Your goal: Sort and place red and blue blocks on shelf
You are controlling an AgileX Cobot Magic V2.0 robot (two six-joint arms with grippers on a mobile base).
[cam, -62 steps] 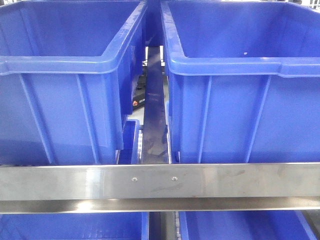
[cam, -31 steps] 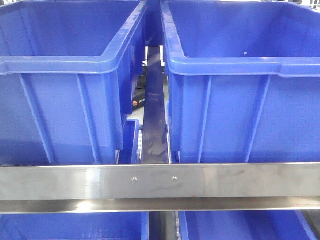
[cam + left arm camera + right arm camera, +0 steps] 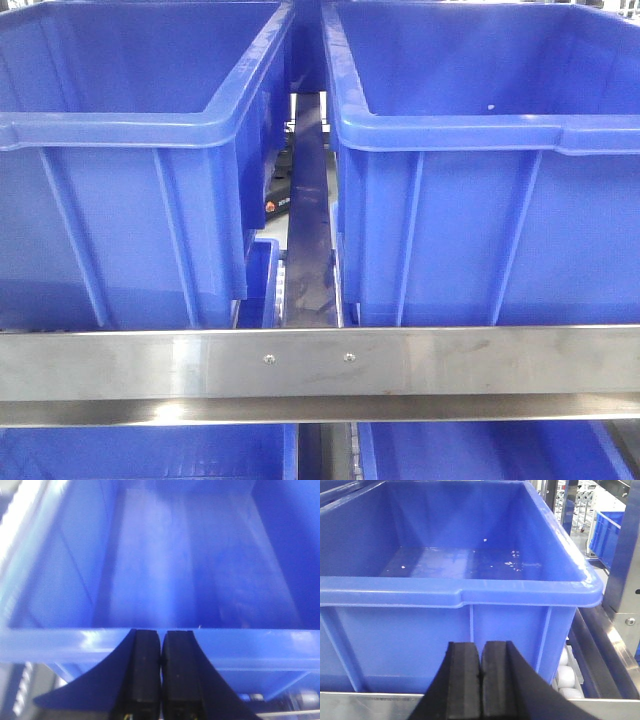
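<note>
Shelf [image 3: 320,365] fills the front view: silver front rail running across, two screws near its middle, two large blue bins sitting side by side just behind it — left bin [image 3: 130,190], right bin [image 3: 480,190] — with a narrow gap between them showing a dark strip of track. More blue bin tops show below the rail. No red or blue block is visible in any view; I cannot tell where they are. My left gripper [image 3: 160,680] has its black jaws pressed together with nothing between them, hovering at the near rim of a blue bin [image 3: 190,580], blurred interior beyond. My right gripper [image 3: 480,680] is likewise closed on nothing — facing the front wall of a blue bin [image 3: 470,600], whose floor carries small white specks. White rollers [image 3: 567,677] sit just right of that bin, beside a steel upright [image 3: 627,575].
</note>
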